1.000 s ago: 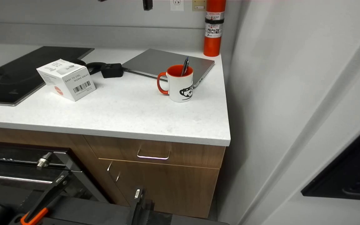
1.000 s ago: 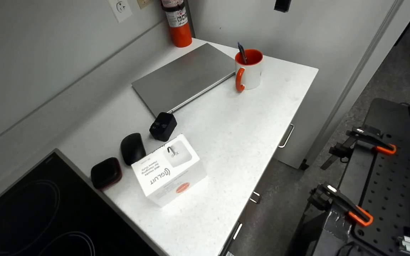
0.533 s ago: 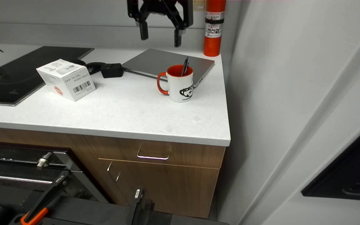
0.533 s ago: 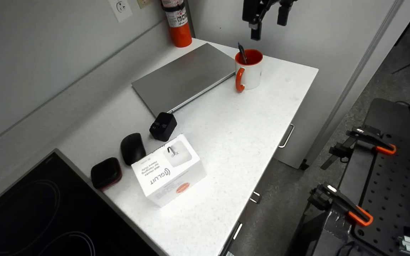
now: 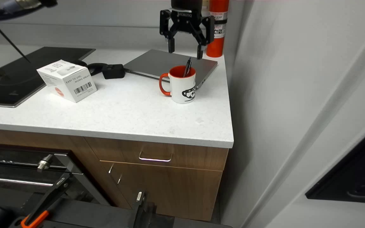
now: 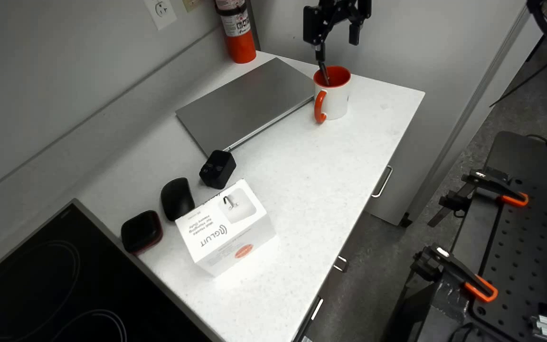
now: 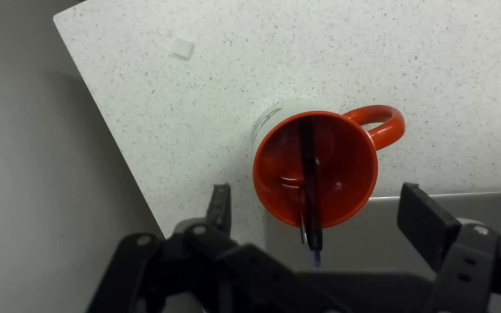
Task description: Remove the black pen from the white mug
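On the speckly white countertop (image 5: 131,110): white mug (image 5: 180,90), black pen (image 7: 311,191) poking out | gripper (image 5: 185,55) above, jaws spread wide | grey laptop (image 6: 247,107) beside mug, red extinguisher (image 6: 241,46) by the wall (image 6: 64,71)

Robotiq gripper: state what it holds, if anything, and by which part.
Nothing: the Robotiq gripper is open; in the wrist view its fingers show apart, on either side of the black pen, which leans in the white mug.
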Controlling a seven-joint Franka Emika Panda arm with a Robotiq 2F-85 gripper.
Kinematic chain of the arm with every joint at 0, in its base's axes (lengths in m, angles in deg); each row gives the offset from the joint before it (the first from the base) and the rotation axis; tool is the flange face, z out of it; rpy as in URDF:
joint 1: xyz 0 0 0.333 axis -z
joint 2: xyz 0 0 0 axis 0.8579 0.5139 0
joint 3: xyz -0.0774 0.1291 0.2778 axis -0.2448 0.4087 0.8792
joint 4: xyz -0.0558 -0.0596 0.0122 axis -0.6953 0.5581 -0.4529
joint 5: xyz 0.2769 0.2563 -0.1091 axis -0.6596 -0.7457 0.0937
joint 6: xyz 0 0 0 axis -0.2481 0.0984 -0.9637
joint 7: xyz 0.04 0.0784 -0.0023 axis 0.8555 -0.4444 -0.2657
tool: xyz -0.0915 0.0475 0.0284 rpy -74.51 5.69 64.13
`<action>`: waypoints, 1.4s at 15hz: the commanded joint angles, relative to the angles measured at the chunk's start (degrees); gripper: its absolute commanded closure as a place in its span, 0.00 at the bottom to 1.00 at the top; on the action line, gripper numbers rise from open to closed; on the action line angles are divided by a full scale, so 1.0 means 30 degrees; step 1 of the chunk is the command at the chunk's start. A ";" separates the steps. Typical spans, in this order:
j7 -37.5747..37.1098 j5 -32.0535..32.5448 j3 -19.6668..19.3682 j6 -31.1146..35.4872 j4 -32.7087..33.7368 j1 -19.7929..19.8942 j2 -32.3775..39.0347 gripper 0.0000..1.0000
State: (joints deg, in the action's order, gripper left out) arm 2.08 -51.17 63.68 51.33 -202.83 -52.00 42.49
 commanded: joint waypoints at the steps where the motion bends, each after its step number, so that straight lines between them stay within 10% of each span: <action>1: 0.0063 0.0024 0.0169 0.0156 0.0168 0.0101 0.0209 0.00; 13: 0.0365 -0.1082 0.0442 0.1801 0.1413 0.0361 0.2094 0.00; 14: 0.0255 -0.1152 0.0429 0.1940 0.1467 0.0353 0.2179 0.25; 21: 0.0364 -0.1268 0.0417 0.2011 0.1779 0.0477 0.2479 0.73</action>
State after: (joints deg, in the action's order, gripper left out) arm 2.21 -53.57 64.15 56.54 -199.49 -51.78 48.28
